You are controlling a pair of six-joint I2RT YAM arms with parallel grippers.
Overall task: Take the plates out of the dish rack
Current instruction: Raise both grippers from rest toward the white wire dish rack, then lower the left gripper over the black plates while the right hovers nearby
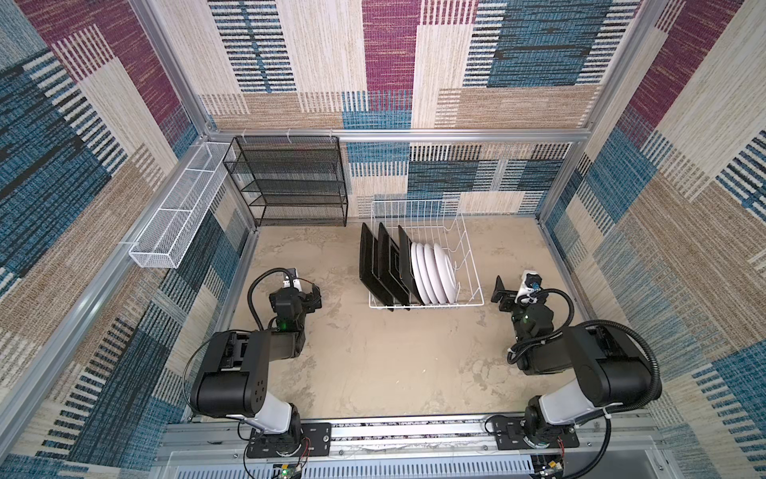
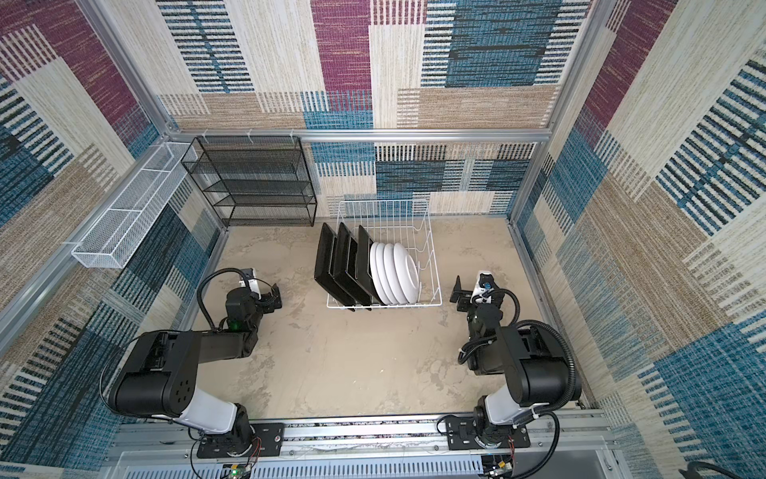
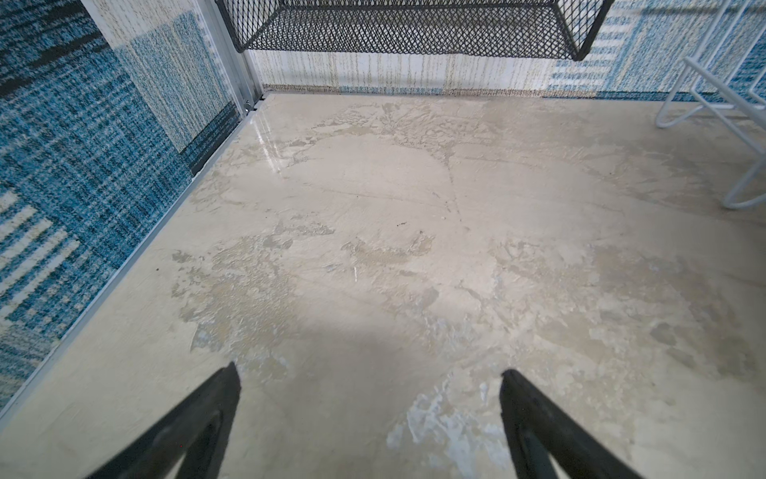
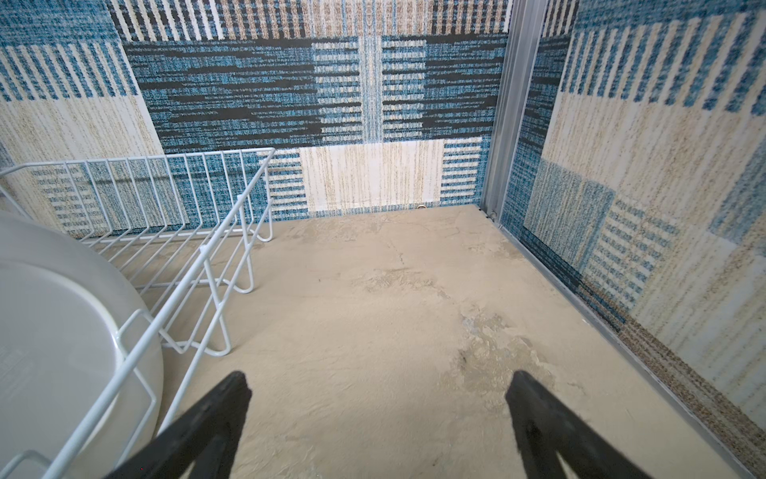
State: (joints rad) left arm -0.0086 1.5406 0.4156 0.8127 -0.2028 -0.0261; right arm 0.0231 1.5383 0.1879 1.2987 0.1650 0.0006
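While both arms crouch low over the tabletop (image 1: pixel 393 373), both top views show the dish rack (image 1: pixel 467 265) as a white wire frame with upright tines and flared sides. It stands between the left gripper (image 1: pixel 311 295) and the right gripper (image 1: pixel 502 295), nearer the right one and a little farther out from the arm bases. Seven plates stand on edge in it. Three square plates (image 1: pixel 383 265) turn their black backs toward the left gripper, and four round plates (image 1: pixel 435 273), plain white from this angle, are packed against them on the right gripper's side. Both grippers are apart from the rack.

From the left wrist, the left gripper (image 3: pixel 369 369) has its fingers spread wide over the mottled tabletop. A white wire corner and feet of the rack (image 3: pixel 742 195) lie ahead and off to its right, well apart, and the black mesh shelf (image 3: pixel 414 29) stands straight ahead.

From the right wrist, the right gripper (image 4: pixel 379 374) is likewise spread wide above the tabletop. The rack's flared side (image 4: pixel 232 226) runs just beside its left finger, and the outermost round plate (image 4: pixel 62 331), with its white underside showing, leans behind those wires.
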